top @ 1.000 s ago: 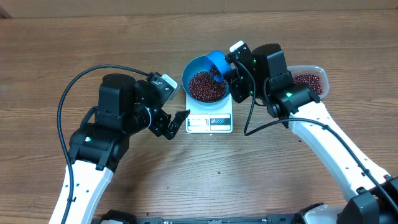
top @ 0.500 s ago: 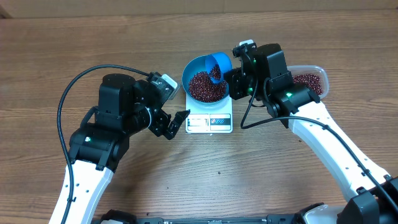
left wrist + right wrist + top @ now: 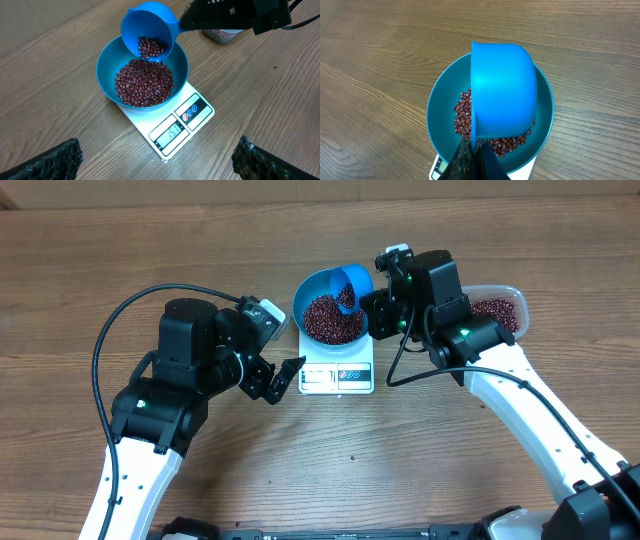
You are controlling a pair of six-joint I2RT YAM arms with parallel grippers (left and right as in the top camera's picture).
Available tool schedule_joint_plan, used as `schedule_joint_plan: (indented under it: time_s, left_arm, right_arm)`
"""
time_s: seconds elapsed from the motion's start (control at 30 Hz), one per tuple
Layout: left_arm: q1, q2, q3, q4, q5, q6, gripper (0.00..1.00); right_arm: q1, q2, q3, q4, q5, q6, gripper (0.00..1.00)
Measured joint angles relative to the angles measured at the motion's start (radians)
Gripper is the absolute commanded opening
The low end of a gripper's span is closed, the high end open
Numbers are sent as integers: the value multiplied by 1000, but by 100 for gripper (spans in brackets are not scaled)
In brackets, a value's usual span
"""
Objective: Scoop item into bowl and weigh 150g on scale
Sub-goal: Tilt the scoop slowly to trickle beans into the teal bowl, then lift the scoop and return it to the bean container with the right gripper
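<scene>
Left wrist view, upper middle of the frame: why is the blue scoop (image 3: 150, 30) tipped mouth-down like that?
— To pour. The right gripper (image 3: 182, 22) is clamped tight on its handle and has it tilted over the far rim of the blue bowl (image 3: 105, 75), so the red-brown beans (image 3: 144, 85) slide off the lip in a trickle, not a dump. A small clump sits at the scoop's mouth.
— And the bowl sits on the white scale (image 3: 202, 107) for that reason?
— Yes, centre of the frame, squarely on the platform, so every bean registers. The display strip (image 3: 172, 132) faces the lower edge. Digits are lit, but I wouldn't swear to them from here.
— How full is it?
— A heap covers the bottom, with the walls bare above it. I'd judge the weighing is near its end, trimming by small pours.
— Where do the beans come from?
— The clear plastic tub (image 3: 497, 308) at the right of the overhead view, partly hidden behind the right arm, with more beans in it.
— The left arm?
— The left gripper (image 3: 283, 380) hangs just beside the scale's left edge, jaws spread wide, holding nothing. Its camera is aimed at the display, I'd guess.
</scene>
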Motion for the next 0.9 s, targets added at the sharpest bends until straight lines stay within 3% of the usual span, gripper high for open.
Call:
schedule_joint_plan:
  time_s: [0.37, 0.9]
  left_arm:
    - [0, 0, 0, 0, 0, 0, 99]
    - [0, 0, 0, -1, 0, 0, 99]
  right_arm:
    - [0, 0, 0, 23, -4, 52, 4]
    - [-32, 0, 0, 219, -41, 381, 4]
